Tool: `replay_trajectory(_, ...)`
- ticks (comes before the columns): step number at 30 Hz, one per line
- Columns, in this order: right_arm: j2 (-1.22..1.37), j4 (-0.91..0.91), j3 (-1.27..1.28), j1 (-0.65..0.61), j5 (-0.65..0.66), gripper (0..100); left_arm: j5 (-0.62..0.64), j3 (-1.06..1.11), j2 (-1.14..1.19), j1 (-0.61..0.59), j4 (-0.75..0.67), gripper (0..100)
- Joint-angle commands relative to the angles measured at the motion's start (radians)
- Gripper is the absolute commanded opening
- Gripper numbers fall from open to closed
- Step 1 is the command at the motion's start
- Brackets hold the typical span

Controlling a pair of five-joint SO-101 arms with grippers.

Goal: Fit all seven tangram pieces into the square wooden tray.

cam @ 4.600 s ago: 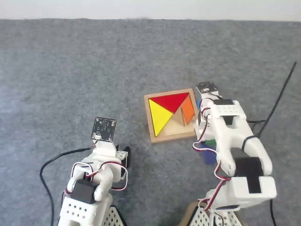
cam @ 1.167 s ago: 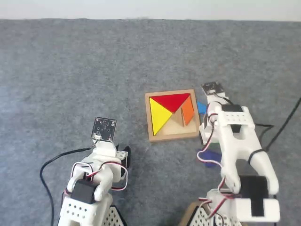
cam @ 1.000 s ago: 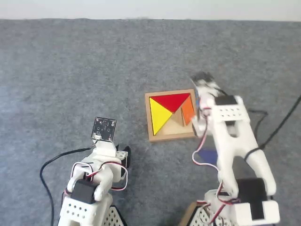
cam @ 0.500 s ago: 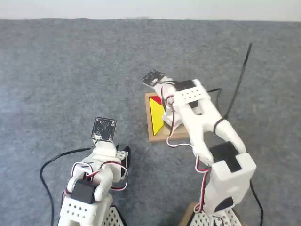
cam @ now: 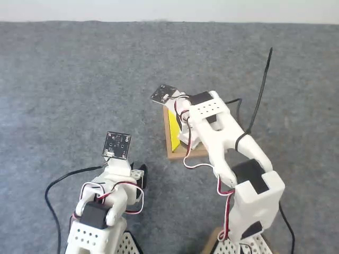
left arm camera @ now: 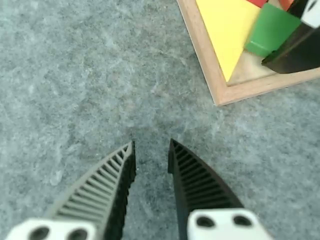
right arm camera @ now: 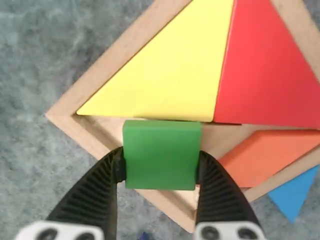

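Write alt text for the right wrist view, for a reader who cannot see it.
The right gripper clasps a green square piece over the bare corner of the square wooden tray. In the tray lie a yellow triangle, a red triangle and an orange piece; a blue piece lies on the grey carpet just outside it.

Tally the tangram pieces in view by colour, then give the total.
yellow piece: 1
red piece: 1
orange piece: 1
light blue piece: 1
green piece: 1
dark blue piece: 1
Total: 6
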Motion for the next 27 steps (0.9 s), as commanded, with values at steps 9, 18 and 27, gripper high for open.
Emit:
replay_trajectory(9, 0.013, -0.018, -0.055, 0.091, -0.025, 8.0, 0.006, -0.012, -0.017, 0.002, 0.002, 11)
replay_trajectory(18, -0.027, -0.03, -0.132, 0.154, -0.026, 8.0, 0.006, -0.012, -0.017, 0.002, 0.002, 11)
replay_trajectory(27, -0.326, -0.064, 0.146, -0.053, -0.031, 7.9, 0.006, -0.012, -0.017, 0.002, 0.002, 11)
